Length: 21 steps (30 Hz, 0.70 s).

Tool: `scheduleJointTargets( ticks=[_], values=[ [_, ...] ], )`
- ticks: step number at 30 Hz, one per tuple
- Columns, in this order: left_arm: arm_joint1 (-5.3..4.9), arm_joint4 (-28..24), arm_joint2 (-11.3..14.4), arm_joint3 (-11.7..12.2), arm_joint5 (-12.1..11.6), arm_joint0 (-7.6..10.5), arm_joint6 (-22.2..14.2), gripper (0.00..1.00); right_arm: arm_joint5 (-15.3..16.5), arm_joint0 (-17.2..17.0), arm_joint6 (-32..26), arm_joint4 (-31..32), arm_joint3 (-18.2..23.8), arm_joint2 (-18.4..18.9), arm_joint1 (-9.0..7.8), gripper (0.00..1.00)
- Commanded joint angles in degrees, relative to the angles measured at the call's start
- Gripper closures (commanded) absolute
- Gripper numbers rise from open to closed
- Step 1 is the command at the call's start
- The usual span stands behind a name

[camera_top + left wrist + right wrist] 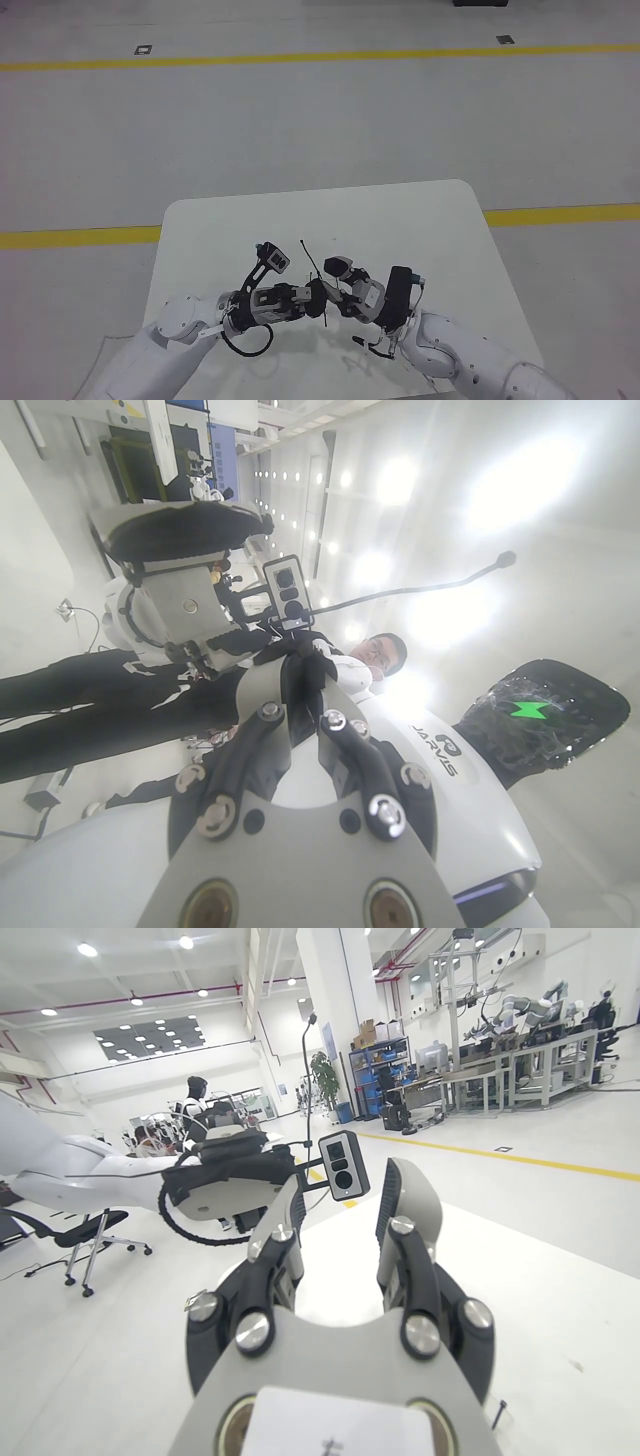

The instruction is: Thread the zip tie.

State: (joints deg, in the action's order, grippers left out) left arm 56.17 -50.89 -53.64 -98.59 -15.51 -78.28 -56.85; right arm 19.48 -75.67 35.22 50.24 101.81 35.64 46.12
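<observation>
Top view: both arms meet high over the white table (200,230), toward its near edge. The zip tie (308,262) is a thin black strip up in the air, off the table. It runs through the left gripper (316,297), with the long part pointing away from the robot and a short stub pointing back toward it. The right gripper (340,290) sits just beside the left one. I cannot tell from here whether it touches the strip.

Left wrist view: the left fingers are pinched narrow and clamped on the tie. The strip arcs out to its head (505,559), which hangs free, well apart from any finger.

Right wrist view: the right jaws stand wide with nothing between them. The strip rises upright just beyond one finger. A small black bit (500,1410) lies on the table, too small to name.

My read: the step in hand is the right gripper taking the free length.
- I would close on the strip near the head rather than mid-strip, so I can aim the slot.
- I would bend it round slowly toward the stub, with the left pinch firm.
- The strip looks springy, so a loose or off-centre grab could let it flick out or twist the slot away.
</observation>
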Motion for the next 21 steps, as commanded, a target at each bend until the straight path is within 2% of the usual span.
scheduleJointTargets(
  ticks=[1, 21],
  values=[
    [0.0, 0.0, 0.0, 0.0, 0.0, 0.0, 0.0, 1.0, 0.0, 0.2, 0.21, -0.02, -0.03, -0.2, -0.07, 0.71],
    [0.0, 0.0, 0.0, 0.0, 0.0, 0.0, 0.0, 1.0, 0.0, 1.55, 1.24, -0.06, 0.1, -1.75, -0.52, 0.76]
  ],
)
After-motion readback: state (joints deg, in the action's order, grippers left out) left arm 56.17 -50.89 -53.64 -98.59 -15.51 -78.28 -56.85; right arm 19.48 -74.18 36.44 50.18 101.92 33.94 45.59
